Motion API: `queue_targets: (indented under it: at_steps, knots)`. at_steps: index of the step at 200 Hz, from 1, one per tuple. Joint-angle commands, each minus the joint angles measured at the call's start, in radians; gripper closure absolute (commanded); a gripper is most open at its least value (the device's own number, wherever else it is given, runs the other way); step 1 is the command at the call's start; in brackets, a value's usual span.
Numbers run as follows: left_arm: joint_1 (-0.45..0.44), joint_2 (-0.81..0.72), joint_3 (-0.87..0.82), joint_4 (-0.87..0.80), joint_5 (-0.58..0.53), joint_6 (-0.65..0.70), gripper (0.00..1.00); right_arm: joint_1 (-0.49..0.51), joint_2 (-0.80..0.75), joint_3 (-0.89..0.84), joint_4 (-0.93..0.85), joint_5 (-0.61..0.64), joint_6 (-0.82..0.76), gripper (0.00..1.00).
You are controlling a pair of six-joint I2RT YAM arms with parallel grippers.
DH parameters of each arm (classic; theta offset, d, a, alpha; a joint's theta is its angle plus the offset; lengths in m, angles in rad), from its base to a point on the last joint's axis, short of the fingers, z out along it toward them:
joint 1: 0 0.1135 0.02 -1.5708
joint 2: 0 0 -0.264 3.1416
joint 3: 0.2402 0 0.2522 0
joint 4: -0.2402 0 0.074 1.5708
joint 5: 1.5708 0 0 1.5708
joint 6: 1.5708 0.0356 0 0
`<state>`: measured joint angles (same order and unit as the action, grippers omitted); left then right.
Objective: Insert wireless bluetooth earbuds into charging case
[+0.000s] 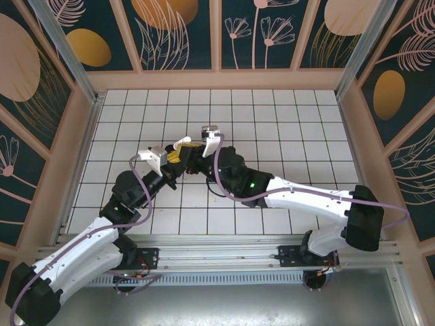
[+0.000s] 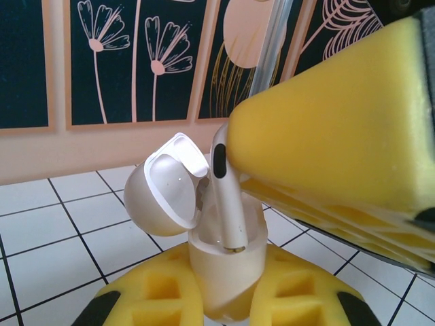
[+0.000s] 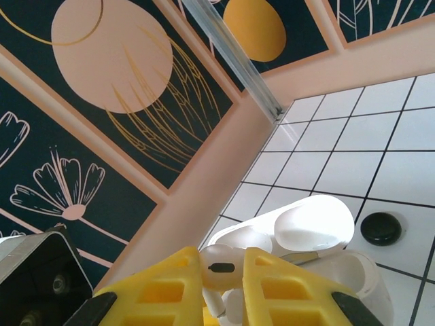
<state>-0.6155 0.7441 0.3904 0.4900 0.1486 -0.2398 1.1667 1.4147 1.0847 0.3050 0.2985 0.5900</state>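
Clamps the glossy white plastic charging case (image 2: pixel 221 265), lid (image 2: pixel 166 187) open, in the left gripper (image 2: pixel 224 288), pinches a stubby white plastic earbud (image 2: pixel 228 204) in the right gripper (image 3: pixel 221 268) with its stem tip at the case's mouth, not yet seated, so probably mid-insertion of one bud.

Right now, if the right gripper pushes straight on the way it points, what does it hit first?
The open white plastic charging case, right ahead of the right gripper. The small white earbud it grips leads; in the left wrist view its stem is at the case's well. Depth is approximate.
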Motion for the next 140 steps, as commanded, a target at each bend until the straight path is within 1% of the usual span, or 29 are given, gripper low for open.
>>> queue_targets:
  at_steps: [1,35,81,140]
  knots:
    - [-0.004,-0.029,0.002,0.064,-0.001,0.0,1.0,0.01,-0.012,0.008,-0.079,0.055,-0.014,0.84]
    - [-0.005,-0.034,-0.002,0.065,0.004,-0.005,1.0,0.008,0.007,0.041,-0.099,0.07,-0.06,0.85]
    - [-0.005,-0.048,-0.003,0.052,-0.007,-0.001,1.0,0.013,0.024,0.04,-0.101,-0.002,-0.066,0.85]
    - [-0.004,-0.054,-0.013,0.056,-0.023,-0.006,1.0,0.037,0.021,0.017,-0.08,-0.057,-0.104,0.84]
